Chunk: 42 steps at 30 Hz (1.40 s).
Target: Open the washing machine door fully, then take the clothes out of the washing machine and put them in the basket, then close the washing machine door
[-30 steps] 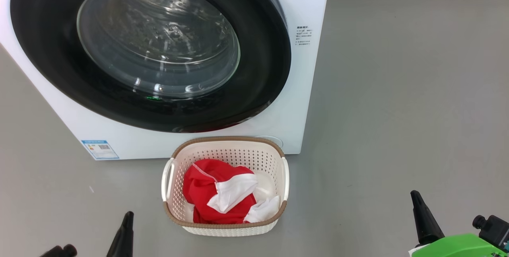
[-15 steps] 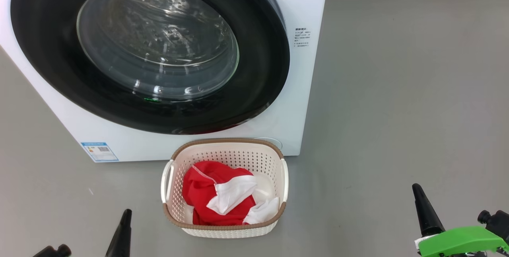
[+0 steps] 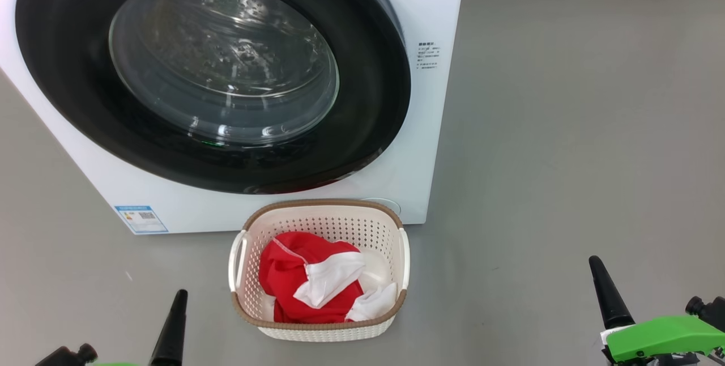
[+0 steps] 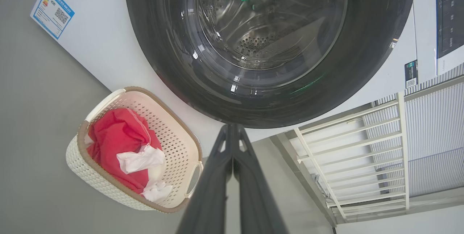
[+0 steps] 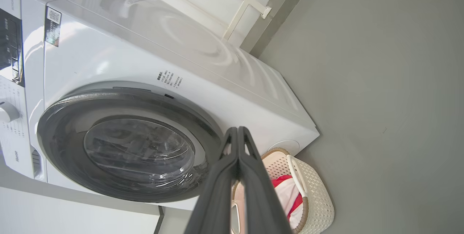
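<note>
The white washing machine [image 3: 430, 9] stands ahead with its black-rimmed glass door [image 3: 68, 88] shut flat against the front. The cream basket [image 3: 243, 298] sits on the floor right before it, holding red clothes [image 3: 280, 272] with white panels. My left gripper [image 3: 178, 298] is low at the left of the basket, shut and empty. Low at the right, well clear of the basket, my right gripper [image 3: 595, 264] is also shut on nothing. Both wrist views show the door [image 4: 366, 67] [image 5: 61, 125], the basket [image 4: 87, 176] [image 5: 319, 197] and pressed-together fingers [image 4: 253, 176] [image 5: 221, 183].
Grey floor [image 3: 566, 156] spreads wide to the right of the machine. A white railing [image 4: 348, 154] and wall stand behind the machine. A blue label [image 3: 140, 218] sits on the machine's lower left corner.
The picture has shifted slightly down, so the camera has moved. My right gripper has risen a little. The door, basket and clothes stay as they were.
</note>
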Tool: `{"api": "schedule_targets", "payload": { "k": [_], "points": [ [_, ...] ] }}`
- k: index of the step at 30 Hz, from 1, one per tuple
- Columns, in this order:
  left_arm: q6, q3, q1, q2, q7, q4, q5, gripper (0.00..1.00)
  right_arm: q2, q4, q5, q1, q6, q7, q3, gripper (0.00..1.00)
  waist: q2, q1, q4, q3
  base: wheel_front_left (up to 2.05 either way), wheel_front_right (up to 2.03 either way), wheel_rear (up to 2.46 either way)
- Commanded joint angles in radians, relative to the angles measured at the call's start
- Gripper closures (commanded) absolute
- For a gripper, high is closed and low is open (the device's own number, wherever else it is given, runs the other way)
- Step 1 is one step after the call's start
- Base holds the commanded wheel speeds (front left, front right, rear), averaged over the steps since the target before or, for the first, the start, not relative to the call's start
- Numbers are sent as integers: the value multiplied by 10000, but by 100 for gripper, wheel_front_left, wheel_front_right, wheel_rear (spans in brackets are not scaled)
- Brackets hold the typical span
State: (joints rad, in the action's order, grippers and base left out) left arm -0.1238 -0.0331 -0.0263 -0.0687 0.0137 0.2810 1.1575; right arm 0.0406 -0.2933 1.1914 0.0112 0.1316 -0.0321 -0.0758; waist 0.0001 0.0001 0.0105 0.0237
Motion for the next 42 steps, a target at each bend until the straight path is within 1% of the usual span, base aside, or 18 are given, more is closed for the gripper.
{"api": "schedule_targets", "payload": {
  "k": [1,42],
  "points": [
    [-47,-316,-395,-70,-70,-279,265,100,183,311,299,-544,-6,57,88,100,-1,-1,-3,-7,0,0,0],
    [-69,-781,-803,162,-1227,-360,4408,100,246,492,4235,-1155,-9,1255,-166,100,-1,-1,-103,-201,0,0,0]
  ]
}}
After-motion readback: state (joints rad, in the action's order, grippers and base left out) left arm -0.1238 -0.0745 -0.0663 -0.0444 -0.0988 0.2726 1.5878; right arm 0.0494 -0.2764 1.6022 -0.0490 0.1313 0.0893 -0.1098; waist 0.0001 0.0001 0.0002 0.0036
